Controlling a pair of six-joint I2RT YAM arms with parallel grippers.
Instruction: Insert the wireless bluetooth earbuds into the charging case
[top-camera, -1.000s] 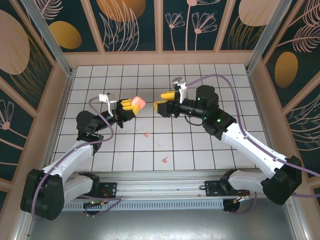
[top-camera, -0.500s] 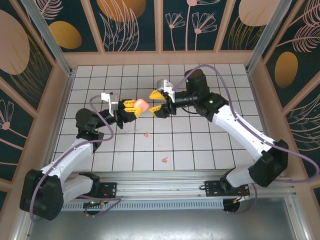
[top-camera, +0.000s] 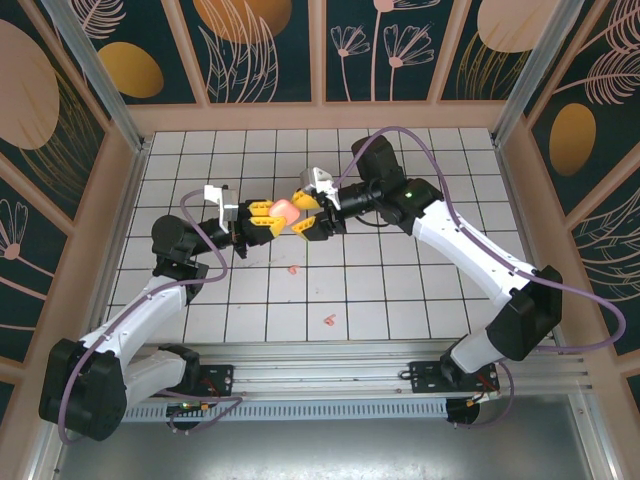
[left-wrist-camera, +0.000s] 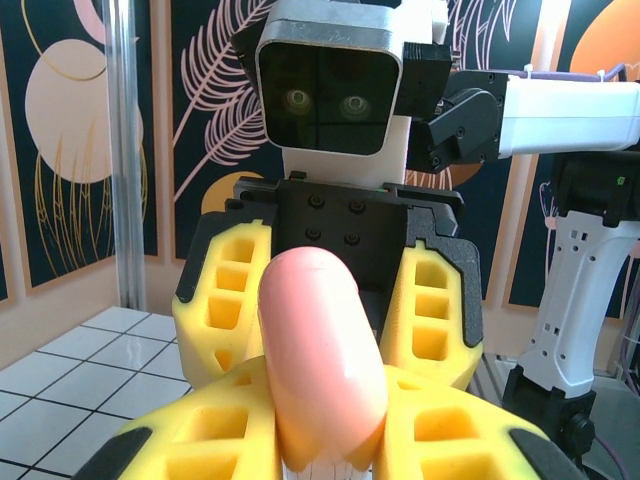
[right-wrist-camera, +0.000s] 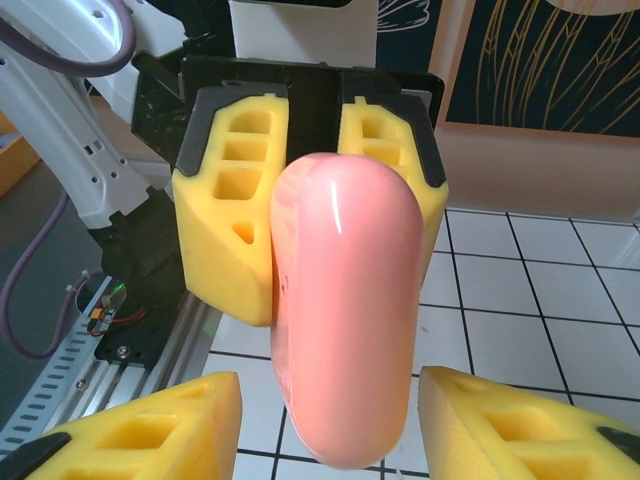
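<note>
Two salmon-pink earbuds are counted on the white tiled worktop (top-camera: 400, 290). The first earbud (top-camera: 292, 268) lies near the middle, and the second earbud (top-camera: 328, 321) lies closer to the arm bases. They are apart from each other and nothing touches them.

One pink charging case (top-camera: 284, 210) is seen, closed and rounded. It is held above the worktop, beyond the first earbud. It is pinched by the left gripper (top-camera: 268, 218), whose two yellow jaws are pressed on its sides.

The right gripper (top-camera: 303, 214) is placed opposite, facing the left one. Its jaws are spread, one on each side of the free end of the case. In the right wrist view a gap is seen between one jaw and the case.
</note>
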